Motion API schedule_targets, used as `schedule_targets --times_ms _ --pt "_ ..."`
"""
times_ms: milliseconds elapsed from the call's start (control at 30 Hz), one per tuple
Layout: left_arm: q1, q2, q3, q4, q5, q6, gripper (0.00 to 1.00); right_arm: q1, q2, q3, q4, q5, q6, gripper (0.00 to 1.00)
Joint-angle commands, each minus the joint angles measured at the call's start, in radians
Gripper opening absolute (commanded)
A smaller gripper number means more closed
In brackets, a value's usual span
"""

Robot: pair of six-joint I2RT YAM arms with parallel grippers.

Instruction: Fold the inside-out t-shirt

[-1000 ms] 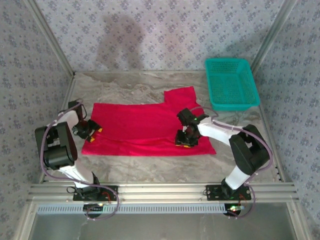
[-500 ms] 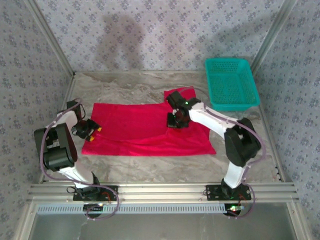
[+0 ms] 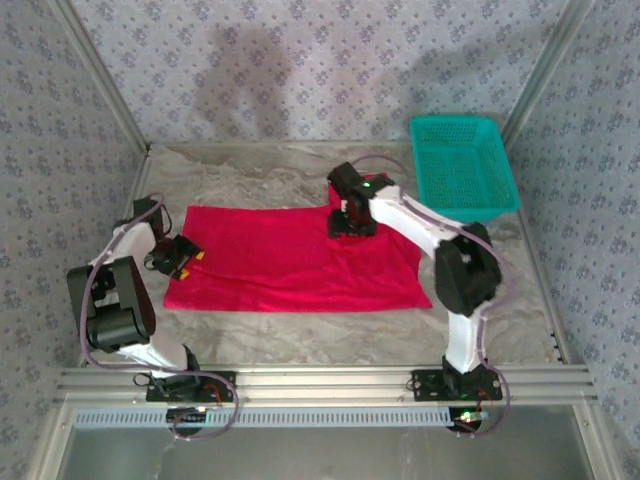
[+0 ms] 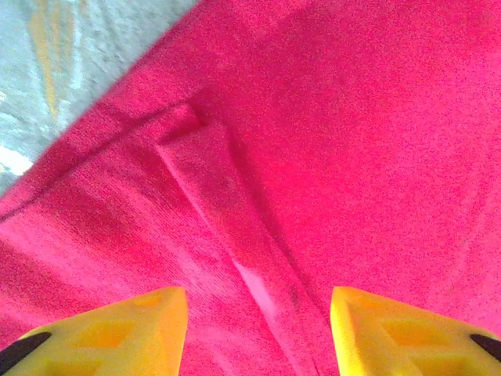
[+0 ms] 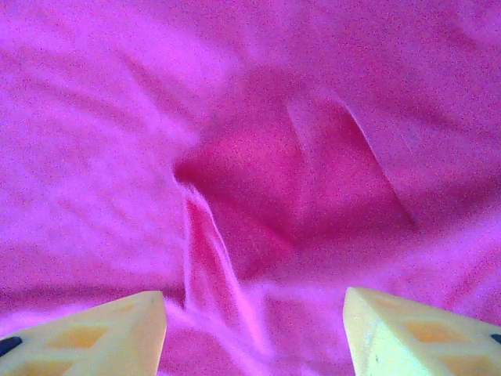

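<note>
1. Table (image 3: 300,325): grey marbled top. You see it bare along the near edge in the top view, and as a pale wedge (image 4: 70,55) at the upper left of the left wrist view.

2. Inside-out t-shirt (image 3: 270,260): bright red cloth, spread flat across the middle of the table, wider from left to right than from near to far. Its left edge lies under your left gripper and its far right part under your right gripper. You will find it close beside the basket.

3. Basket (image 3: 452,122): teal plastic mesh, at the far right corner of the table, upright.

4. Right arm (image 3: 420,225): reaches from its base far and leftward over the shirt's right side.

5. Left arm (image 3: 120,250): bent at the table's left side, with the wrist turned in toward the shirt.

6. Right gripper (image 3: 350,222): low over the shirt near its far edge. In the right wrist view your yellow fingers (image 5: 415,333) stand wide apart, with nothing between them but the cloth (image 5: 117,117) below.

7. Left gripper (image 3: 178,258): at the shirt's left edge. In the left wrist view its yellow fingers (image 4: 117,329) are spread and are not pinching anything.

8. Cloth ridge (image 4: 211,188): a narrow raised fold in the shirt that runs down between your left fingers.

9. Pucker (image 5: 266,180): a darker, shallow hollow with a thin crease, ahead of your right fingers.
</note>
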State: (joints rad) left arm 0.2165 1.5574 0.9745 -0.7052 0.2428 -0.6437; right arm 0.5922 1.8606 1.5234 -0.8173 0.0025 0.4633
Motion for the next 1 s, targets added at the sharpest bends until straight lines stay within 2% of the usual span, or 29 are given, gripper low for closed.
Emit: schedule_targets --times_ms 0,133,200,267,400,600,733,833,967 --pt "-0.039 -0.048 0.029 -0.017 0.006 -0.007 0.51 -0.045 -0.132 -0.2 0.165 -0.141 0.023 0.65" --pt "-0.057 -0.006 0.022 0.07 0.061 -0.042 0.52 -0.102 -0.118 -0.308 0.369 -0.332 0.07 0.65" --pt "-0.057 0.059 0.043 0.104 0.084 -0.057 0.52 -0.118 -0.065 -0.307 0.421 -0.369 0.095 0.65" --pt "-0.057 0.131 0.091 0.113 0.098 -0.059 0.51 -0.134 0.0 -0.27 0.408 -0.331 0.099 0.65" --pt "-0.057 0.249 0.212 0.095 0.084 -0.054 0.51 -0.176 0.092 -0.195 0.351 -0.158 0.122 0.65" --pt "-0.046 0.302 0.32 0.037 0.029 -0.034 0.5 -0.172 0.071 -0.171 0.345 -0.058 0.159 0.65" --pt "-0.047 0.22 0.301 0.032 -0.003 -0.025 0.5 -0.092 0.006 -0.156 0.316 -0.033 0.148 0.65" --pt "-0.059 0.092 0.209 0.032 -0.008 -0.029 0.5 -0.034 -0.022 -0.151 0.274 -0.017 0.127 0.65" --pt "-0.14 -0.084 0.05 0.049 0.036 -0.063 0.51 -0.027 -0.041 -0.205 0.276 -0.07 0.106 0.65"
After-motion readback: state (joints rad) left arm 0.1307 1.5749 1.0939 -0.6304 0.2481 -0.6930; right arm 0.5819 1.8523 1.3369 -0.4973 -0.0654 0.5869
